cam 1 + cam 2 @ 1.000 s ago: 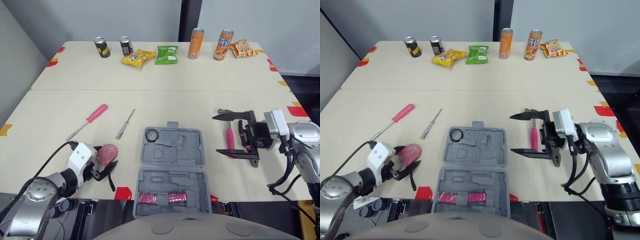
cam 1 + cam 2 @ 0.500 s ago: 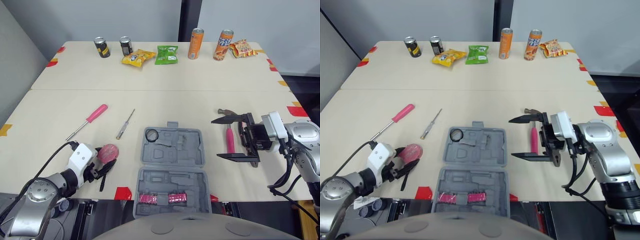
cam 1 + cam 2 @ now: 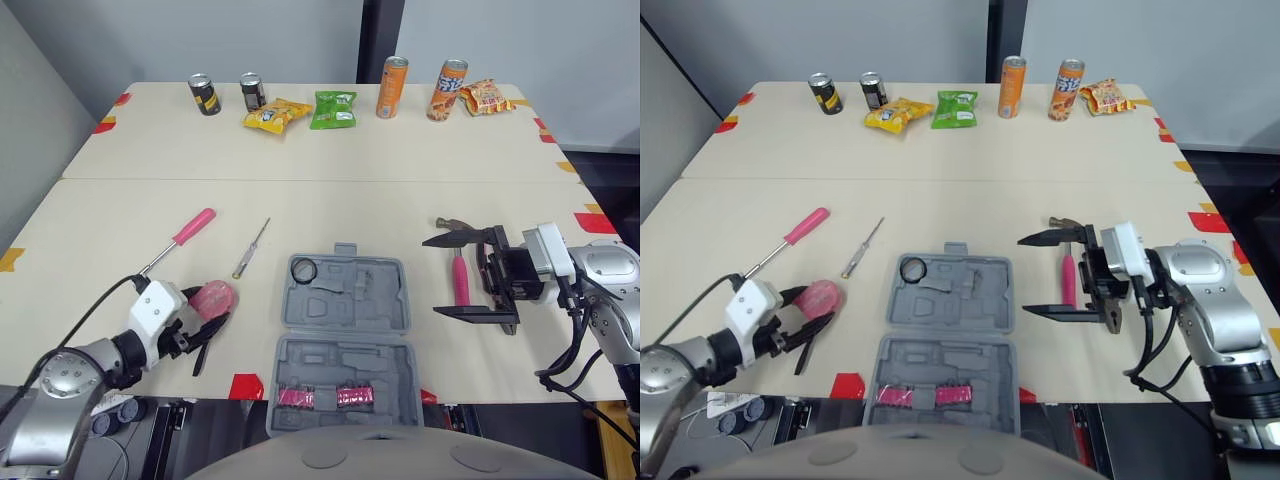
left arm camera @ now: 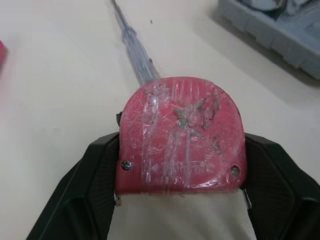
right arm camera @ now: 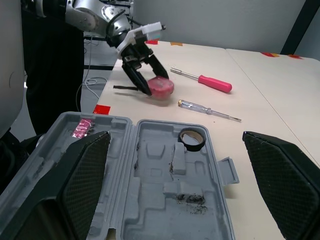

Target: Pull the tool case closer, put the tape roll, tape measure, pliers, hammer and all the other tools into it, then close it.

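Observation:
The grey tool case (image 3: 345, 340) lies open near the table's front edge, with the black tape roll (image 3: 304, 270) in its far half. My left gripper (image 3: 205, 318) is shut on the red tape measure (image 3: 212, 298), left of the case; its fingers (image 4: 100, 170) press both sides of the tape measure (image 4: 180, 135). My right gripper (image 3: 431, 275) stands wide open right of the case, its fingers to either side of the pink-handled hammer (image 3: 459, 278). A pink-handled screwdriver (image 3: 182, 239) and a thin clear-handled screwdriver (image 3: 250, 250) lie beyond the left gripper.
Two dark cans (image 3: 204, 94), two snack bags (image 3: 333, 108), two orange cans (image 3: 391, 87) and another bag (image 3: 484, 97) line the table's far edge. Red tape (image 3: 245, 385) marks the front edge beside the case. Two pink strips (image 3: 315, 397) sit in the case's near half.
The left gripper's fingers have come together on the tape measure and shifted slightly away from the front edge. The right gripper settled a little lower over the hammer, then stayed still.

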